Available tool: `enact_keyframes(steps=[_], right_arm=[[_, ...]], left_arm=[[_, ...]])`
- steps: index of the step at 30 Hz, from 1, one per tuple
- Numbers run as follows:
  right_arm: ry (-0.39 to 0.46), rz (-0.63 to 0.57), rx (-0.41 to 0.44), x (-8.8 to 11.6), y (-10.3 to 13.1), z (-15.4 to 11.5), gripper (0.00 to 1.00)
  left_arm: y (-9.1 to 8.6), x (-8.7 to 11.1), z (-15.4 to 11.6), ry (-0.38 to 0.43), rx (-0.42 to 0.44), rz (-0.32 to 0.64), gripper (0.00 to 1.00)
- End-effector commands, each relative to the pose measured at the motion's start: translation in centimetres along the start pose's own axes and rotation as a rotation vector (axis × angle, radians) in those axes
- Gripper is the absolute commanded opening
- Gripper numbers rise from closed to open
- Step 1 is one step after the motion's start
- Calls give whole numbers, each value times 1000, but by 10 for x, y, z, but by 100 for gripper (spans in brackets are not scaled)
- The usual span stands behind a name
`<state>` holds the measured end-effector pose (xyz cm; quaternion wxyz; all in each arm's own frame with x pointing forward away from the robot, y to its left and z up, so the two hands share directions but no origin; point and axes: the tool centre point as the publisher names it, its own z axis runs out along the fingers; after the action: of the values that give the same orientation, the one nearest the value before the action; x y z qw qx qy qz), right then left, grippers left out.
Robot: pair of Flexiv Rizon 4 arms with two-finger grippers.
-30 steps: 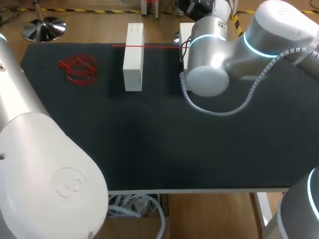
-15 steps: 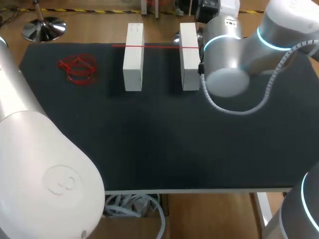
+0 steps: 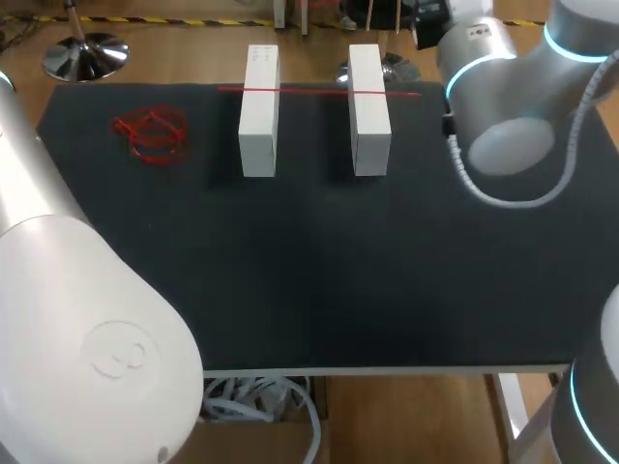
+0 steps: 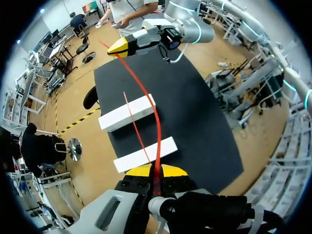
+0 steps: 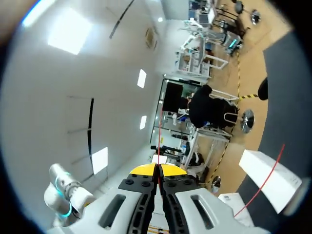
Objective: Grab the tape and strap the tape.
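**Red tape clamped at both ends**

Head view: the red tape (image 3: 309, 91) crosses two white blocks (image 3: 259, 111) close to the far edge of the table (image 3: 338, 271), and the right arm (image 3: 503, 106) stands beside them.

Left wrist view: the left gripper (image 4: 156, 171) is closed on the tape, which runs over both blocks to the right gripper (image 4: 122, 47).

Right wrist view: the right gripper (image 5: 157, 169) pinches the tape too.

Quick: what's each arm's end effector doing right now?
Left end effector: shut on the red tape.
Right end effector: shut on the red tape too.

A red tape strip (image 3: 309, 90) stretches straight across the middles of the left white block (image 3: 258, 121) and the right white block (image 3: 369, 121) on the dark worktop (image 3: 338, 280). A red tangle (image 3: 150, 135) lies well apart to their left. The right arm (image 3: 503, 116) hangs beside the right white block.
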<state>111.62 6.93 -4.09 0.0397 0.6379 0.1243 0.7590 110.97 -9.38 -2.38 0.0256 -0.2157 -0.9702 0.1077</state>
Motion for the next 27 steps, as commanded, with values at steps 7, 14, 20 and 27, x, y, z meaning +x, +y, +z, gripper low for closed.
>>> enact_keyframes(steps=[7, 14, 20, 27], right_arm=[[-554, -345, 174, 11, -1, 4, 0], [-451, -572, 240, 20, -8, 9, 0], [-361, -738, 279, 31, -16, 11, 0], [-291, -903, 358, 41, -31, 10, 0]], left_arm=[[0, 0, 0, 2, -1, 0, 0], [0, 0, 0, 2, -1, 0, 0], [0, 0, 0, 2, -1, 0, 0], [0, 0, 0, 2, -1, 0, 0]])
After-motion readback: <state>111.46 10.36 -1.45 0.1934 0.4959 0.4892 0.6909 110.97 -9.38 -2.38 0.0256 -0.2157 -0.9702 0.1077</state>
